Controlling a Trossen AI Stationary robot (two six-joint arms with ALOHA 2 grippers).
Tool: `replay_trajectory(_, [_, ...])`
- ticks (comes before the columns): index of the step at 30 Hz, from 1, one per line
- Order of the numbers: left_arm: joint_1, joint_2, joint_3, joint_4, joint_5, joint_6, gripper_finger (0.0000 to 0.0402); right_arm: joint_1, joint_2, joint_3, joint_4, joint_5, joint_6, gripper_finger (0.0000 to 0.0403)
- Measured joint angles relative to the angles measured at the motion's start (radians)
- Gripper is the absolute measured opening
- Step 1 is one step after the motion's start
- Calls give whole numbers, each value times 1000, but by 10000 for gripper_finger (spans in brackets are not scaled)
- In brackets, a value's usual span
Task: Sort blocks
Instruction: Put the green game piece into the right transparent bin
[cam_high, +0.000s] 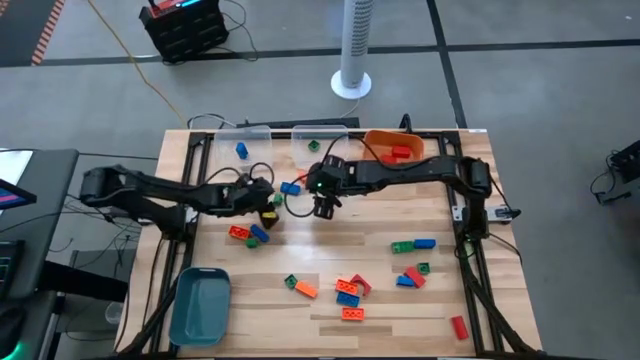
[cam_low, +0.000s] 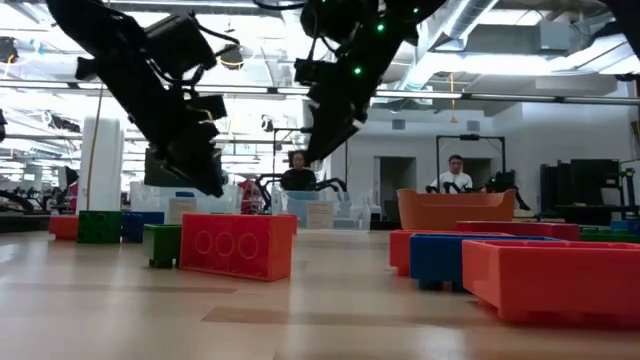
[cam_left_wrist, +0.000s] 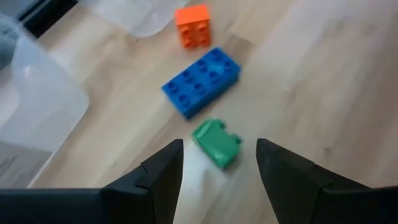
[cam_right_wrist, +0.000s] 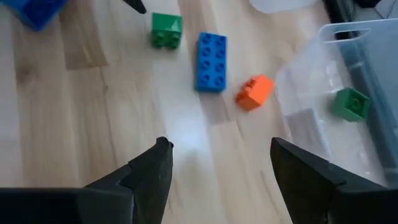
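In the left wrist view, my left gripper (cam_left_wrist: 219, 148) is open over the wood. A small green block (cam_left_wrist: 216, 144) lies on the table just ahead of and between its fingertips, untouched. Beyond it lie a blue block (cam_left_wrist: 202, 81) and a small orange block (cam_left_wrist: 193, 25). The high view puts this gripper (cam_high: 268, 203) left of the table's middle. My right gripper (cam_high: 322, 207) hangs close by on its right, open (cam_right_wrist: 217, 148) over bare wood. Its wrist view shows the same green (cam_right_wrist: 166, 29), blue (cam_right_wrist: 211, 53) and orange (cam_right_wrist: 255, 92) blocks.
Along the far edge stand two clear bins (cam_high: 243, 138) (cam_high: 322, 135), holding a blue and a green block, and an orange bin (cam_high: 385, 137) with two red ones. A teal bin (cam_high: 200, 305) sits near left. Several blocks are scattered over the near half, such as a cluster (cam_high: 350, 292).
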Motion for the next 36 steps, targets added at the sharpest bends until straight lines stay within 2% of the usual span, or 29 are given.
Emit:
replay_trajectory(10, [0, 192, 113, -1, -39, -145, 196, 5, -21, -53, 16, 5, -62, 276])
replay_trajectory(14, [0, 277, 155, -74, -98, -164, 199, 15, -21, -109, 56, 4, -61, 276])
replay_trajectory(20, [2, 368, 208, -121, -107, -125, 201, 31, -21, -168, 119, 2, -42, 276])
replay_trajectory(24, [-8, 370, 258, -204, -111, -74, 196, 38, -21, -168, 109, -1, -26, 276])
replay_trajectory(30, [-33, 291, 306, -362, -149, -76, 188, 40, -31, -168, 104, -1, -26, 276])
replay_trajectory(36, [-1, 272, 305, -385, -135, -75, 188, 42, -39, -167, 124, 0, -23, 276])
